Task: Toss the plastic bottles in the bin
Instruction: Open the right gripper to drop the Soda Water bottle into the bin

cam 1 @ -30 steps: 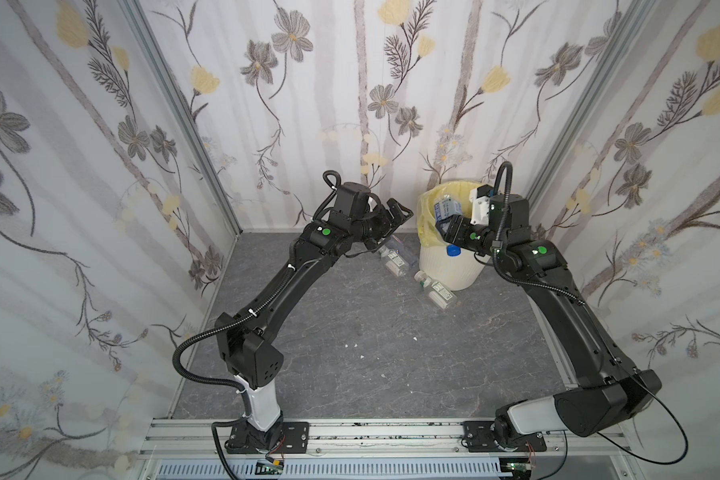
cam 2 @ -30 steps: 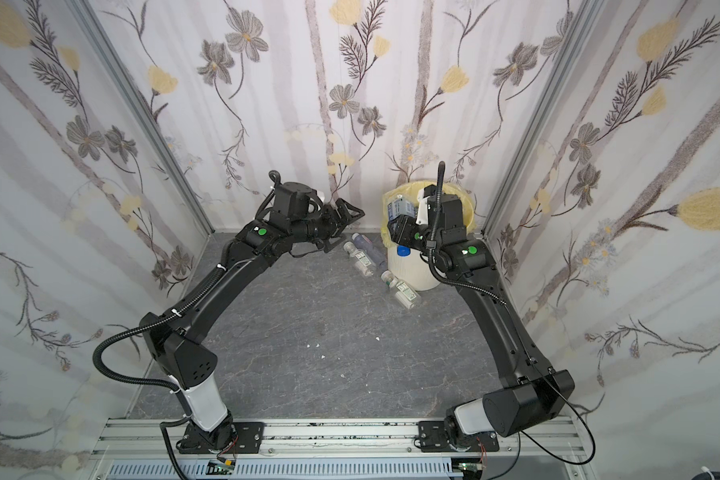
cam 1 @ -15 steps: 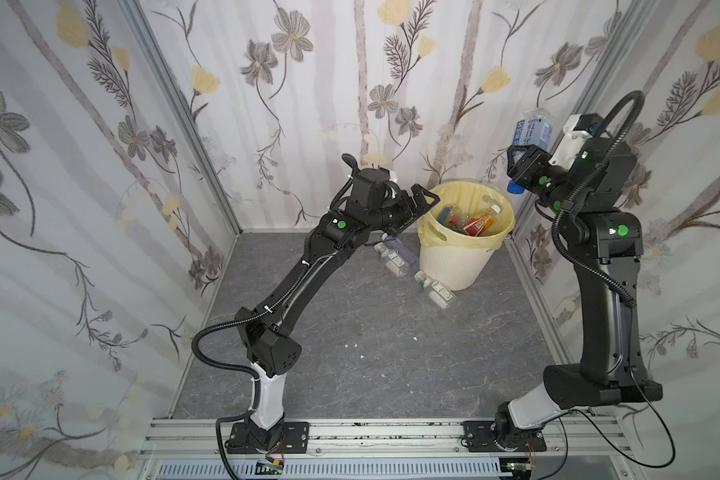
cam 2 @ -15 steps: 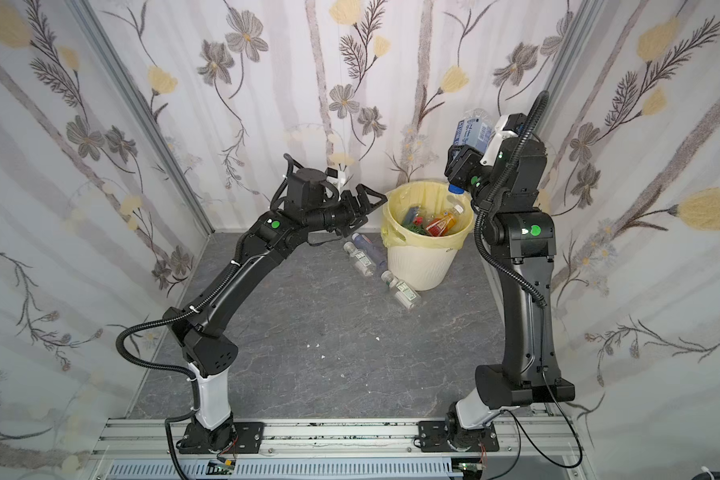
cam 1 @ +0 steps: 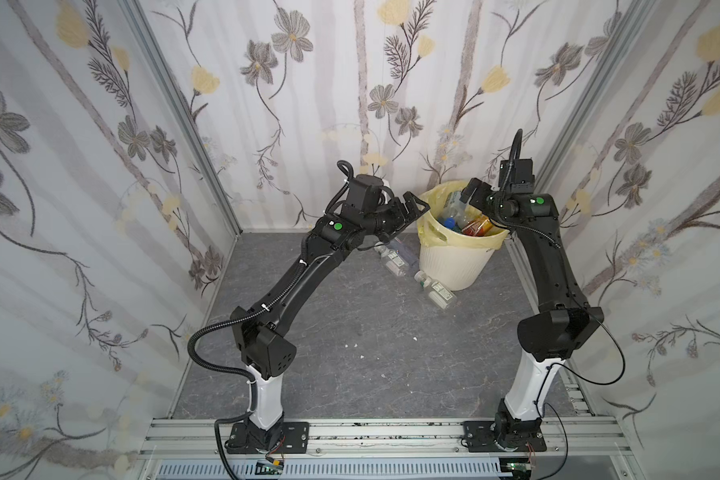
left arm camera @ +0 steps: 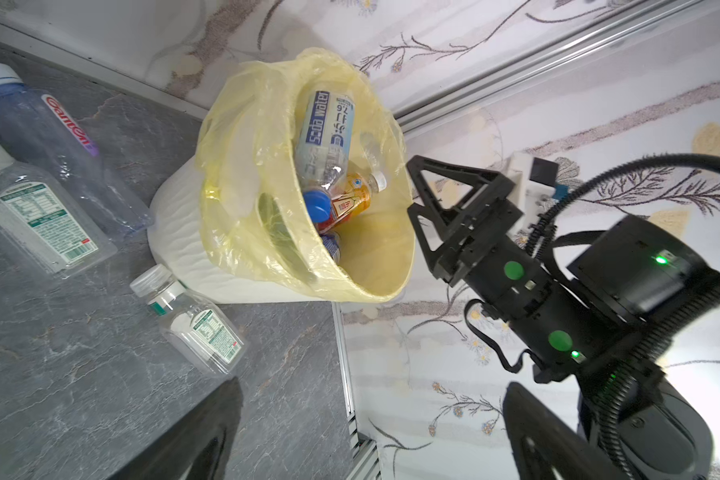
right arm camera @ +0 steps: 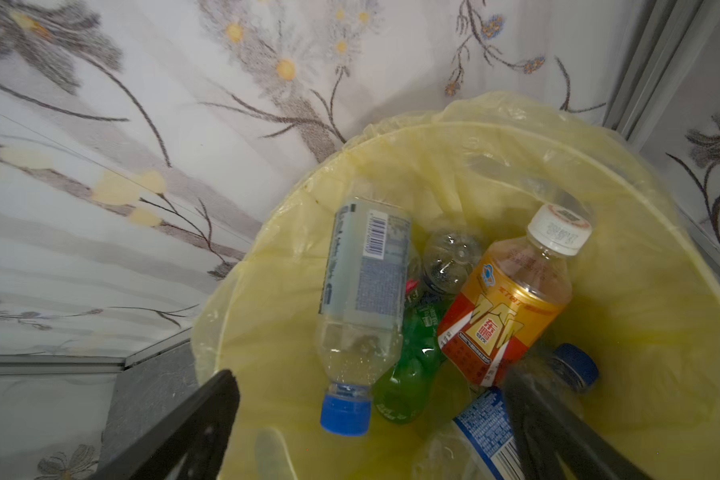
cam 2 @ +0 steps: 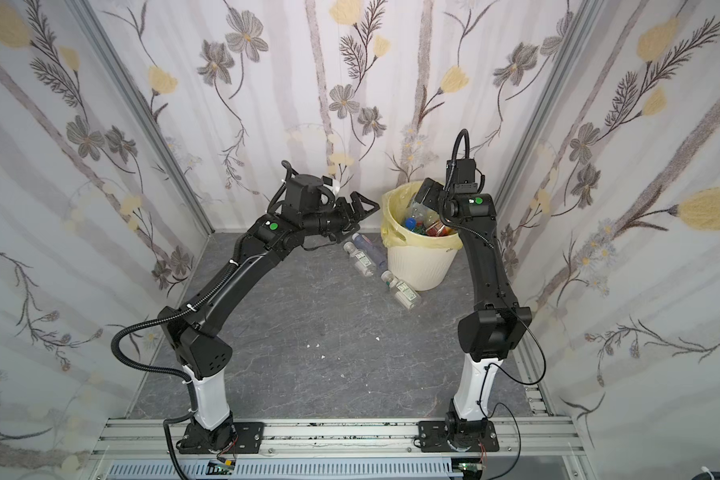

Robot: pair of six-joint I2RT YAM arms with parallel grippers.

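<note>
- Right end effector (left arm camera: 414, 189) hangs over the mouth of the bin (cam 1: 454, 266), jaws spread wide, nothing held.
- Left end effector (cam 1: 415, 212) sits just beside the bin's rim, released and empty.
- Inside the bin: blue-capped clear bottle (right arm camera: 362, 299), orange-red bottle (right arm camera: 504, 299), green bottle (right arm camera: 408, 365).
- Three more bottles (cam 1: 435, 289) lie on the grey table (cam 1: 350, 374) at the bin's foot.

I've got open table (cam 1: 371, 340) across the whole near side. By the bin (cam 1: 454, 266), three loose bottles (cam 1: 436, 290) clutter its left foot; the right tool (left arm camera: 410, 185) hangs above its mouth, the left tool (cam 1: 414, 212) near its rim, walls (cam 1: 391, 124) close behind.
</note>
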